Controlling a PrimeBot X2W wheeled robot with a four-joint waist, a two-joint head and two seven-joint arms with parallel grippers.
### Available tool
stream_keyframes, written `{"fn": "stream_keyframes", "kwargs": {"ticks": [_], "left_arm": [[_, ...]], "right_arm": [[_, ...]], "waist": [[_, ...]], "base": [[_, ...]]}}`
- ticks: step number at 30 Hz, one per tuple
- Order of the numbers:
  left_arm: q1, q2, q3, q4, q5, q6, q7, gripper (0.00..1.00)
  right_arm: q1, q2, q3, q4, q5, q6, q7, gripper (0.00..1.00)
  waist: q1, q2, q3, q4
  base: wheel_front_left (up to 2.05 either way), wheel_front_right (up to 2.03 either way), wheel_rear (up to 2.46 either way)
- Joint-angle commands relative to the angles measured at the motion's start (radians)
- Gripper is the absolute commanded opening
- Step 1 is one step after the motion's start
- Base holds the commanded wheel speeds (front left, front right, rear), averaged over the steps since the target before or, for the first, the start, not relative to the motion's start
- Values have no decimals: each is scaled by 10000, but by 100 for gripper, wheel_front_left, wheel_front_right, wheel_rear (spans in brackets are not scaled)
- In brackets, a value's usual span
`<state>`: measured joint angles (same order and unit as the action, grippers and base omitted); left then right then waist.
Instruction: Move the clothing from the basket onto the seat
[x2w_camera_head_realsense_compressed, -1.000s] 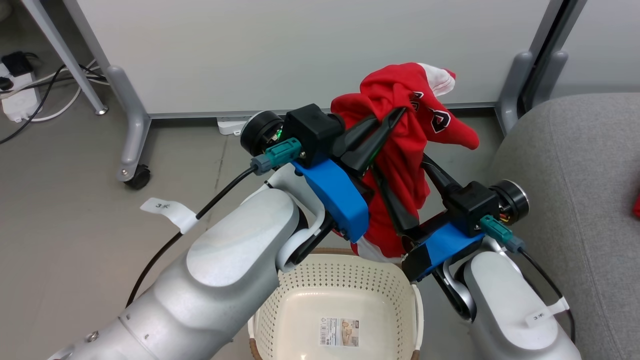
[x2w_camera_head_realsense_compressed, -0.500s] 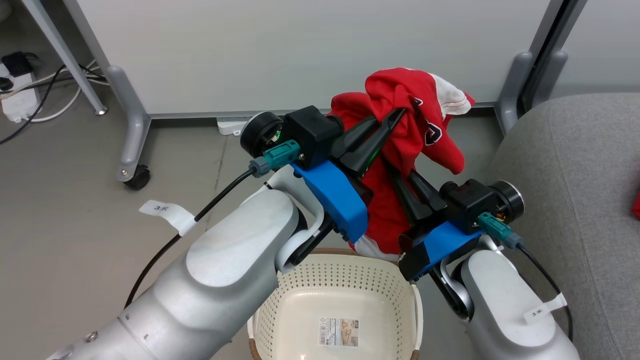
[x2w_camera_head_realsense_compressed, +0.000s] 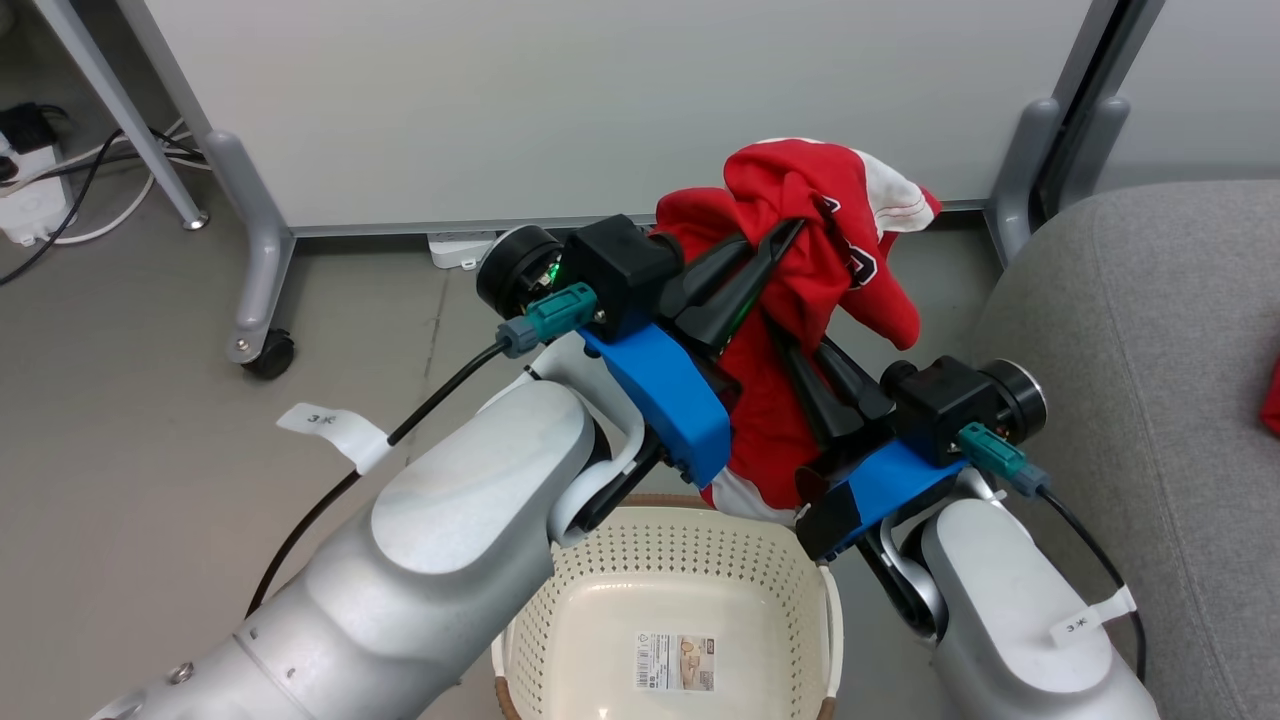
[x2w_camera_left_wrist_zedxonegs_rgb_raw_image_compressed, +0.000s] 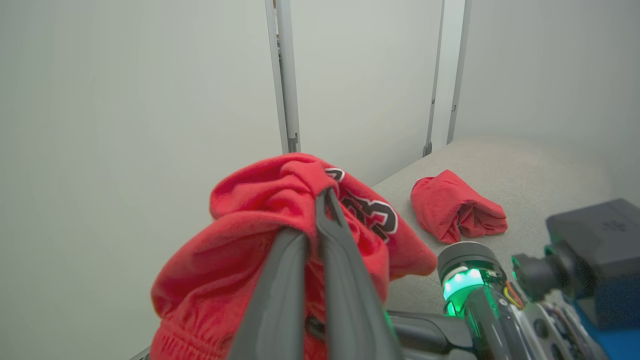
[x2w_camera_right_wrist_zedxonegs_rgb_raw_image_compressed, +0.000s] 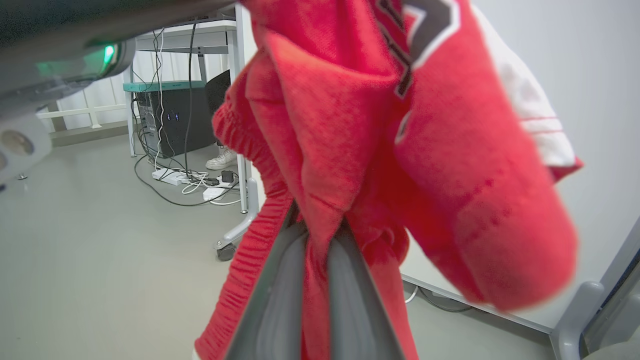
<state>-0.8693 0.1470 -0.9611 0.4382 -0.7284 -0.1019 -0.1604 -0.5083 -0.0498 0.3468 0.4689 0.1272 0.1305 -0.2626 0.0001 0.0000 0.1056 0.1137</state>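
Left pincer (x2w_camera_head_realsense_compressed: 775, 235) and right pincer (x2w_camera_head_realsense_compressed: 800, 345) both clamp the red, white-trimmed printed garment (x2w_camera_head_realsense_compressed: 800, 180), held high above the empty cream perforated basket (x2w_camera_head_realsense_compressed: 600, 580). The grey woven sofa (x2w_camera_head_realsense_compressed: 1130, 330) lies rightward, nearer the right arm.

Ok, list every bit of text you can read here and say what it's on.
"3", with a folded digit before it: black, white-edged print on the red garment.
"3米": left tag on the left arm's cable.
"3米": right tag on the right arm's cable.
Label sticker on the bottom of the basket: too small to read.
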Motion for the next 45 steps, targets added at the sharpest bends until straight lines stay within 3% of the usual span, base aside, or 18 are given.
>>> {"fn": "stream_keyframes", "kwargs": {"ticks": [1,2,3,22,45], "left_arm": [[-183,33,-22,27,44,61,-34,69],[-181,33,-34,36,55,67,-38,93],[-179,35,-33,38,72,81,-75,100],[22,351,-10,2,124,316,-353,100],[693,786,-133,-572,729,765,-917,100]], "right_arm": [[-95,-12,0,-56,92,5,-34,0],[-93,-12,-5,-73,86,5,-34,0],[-92,-12,-15,-96,81,5,-34,0],[-23,-12,-628,-870,-74,5,-34,0],[670,-7,-1959,-2200,-627,5,-34,0]], "waist": [[-1,0,-1,-2],[-1,0,-2,-4],[-1,0,0,-5],[-1,0,405,-282],[-1,0,1227,-2530]], "base": [[0,0,0],[0,0,0],[0,0,0],[0,0,0],[0,0,0]]}}
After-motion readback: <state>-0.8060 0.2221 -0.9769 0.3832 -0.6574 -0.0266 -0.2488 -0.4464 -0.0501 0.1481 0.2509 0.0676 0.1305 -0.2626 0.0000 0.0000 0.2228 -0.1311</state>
